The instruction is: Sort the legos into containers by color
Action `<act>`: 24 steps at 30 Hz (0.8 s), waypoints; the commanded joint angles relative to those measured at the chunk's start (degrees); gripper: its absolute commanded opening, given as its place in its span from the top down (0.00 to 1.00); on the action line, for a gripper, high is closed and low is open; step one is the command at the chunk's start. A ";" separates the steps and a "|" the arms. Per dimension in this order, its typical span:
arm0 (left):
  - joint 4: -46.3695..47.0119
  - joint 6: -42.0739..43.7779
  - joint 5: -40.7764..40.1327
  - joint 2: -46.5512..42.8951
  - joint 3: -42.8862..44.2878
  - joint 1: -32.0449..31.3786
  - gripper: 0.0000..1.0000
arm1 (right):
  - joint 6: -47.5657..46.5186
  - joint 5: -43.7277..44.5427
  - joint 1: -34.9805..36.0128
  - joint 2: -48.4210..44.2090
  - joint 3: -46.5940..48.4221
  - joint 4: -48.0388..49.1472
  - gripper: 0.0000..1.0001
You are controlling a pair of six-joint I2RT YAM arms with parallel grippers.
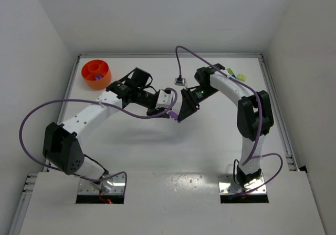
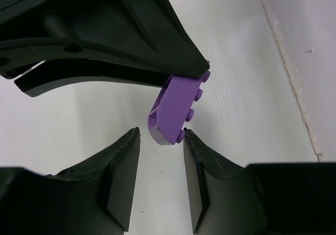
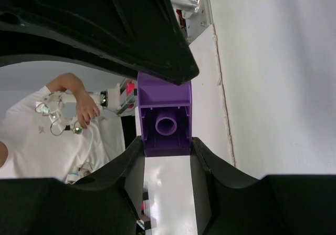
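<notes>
A purple lego (image 3: 164, 122) is pinched by its lower end between the fingers of my right gripper (image 3: 164, 143), which is shut on it. The same purple lego (image 2: 177, 108) hangs in the left wrist view, its rounded end just inside my left gripper (image 2: 160, 135). The left jaws stand apart: the right fingertip (image 2: 190, 138) touches a stud, and a gap remains on the other side. From above, both grippers meet at mid-table around the purple lego (image 1: 171, 114). The orange bowl (image 1: 92, 76) sits far left with a purple piece in it.
Yellow-green legos (image 1: 241, 77) and a teal one (image 1: 230, 72) lie at the back right, behind the right arm. The right arm's small silver wrist camera (image 1: 180, 80) on a purple cable is mounted just behind the right gripper. White walls enclose the table on three sides.
</notes>
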 commanded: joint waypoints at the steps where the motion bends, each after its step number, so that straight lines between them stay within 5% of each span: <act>1: -0.83 2.17 4.04 -1.19 3.23 -1.03 0.55 | -1.98 -1.13 0.50 -0.23 0.75 -2.31 0.96; 13: -1.36 2.17 3.51 -1.19 3.23 -2.09 0.66 | -2.60 -1.13 1.03 -0.75 1.89 -2.84 0.97; 18: -1.36 1.65 2.46 -1.19 2.70 -2.62 0.79 | -2.60 -1.13 1.03 -1.37 1.37 -2.84 0.96; 20: -1.36 1.12 1.93 -1.19 2.70 -2.62 0.83 | -2.60 -0.52 1.03 -1.37 1.36 -2.84 0.88; 21: -1.36 0.16 1.23 -1.19 2.70 -2.62 0.83 | -2.08 0.27 1.03 -1.37 1.36 -2.84 0.72; 24: -1.36 -1.78 0.52 -1.80 2.70 -2.62 0.83 | -2.07 0.80 1.03 -1.90 1.36 -2.84 0.53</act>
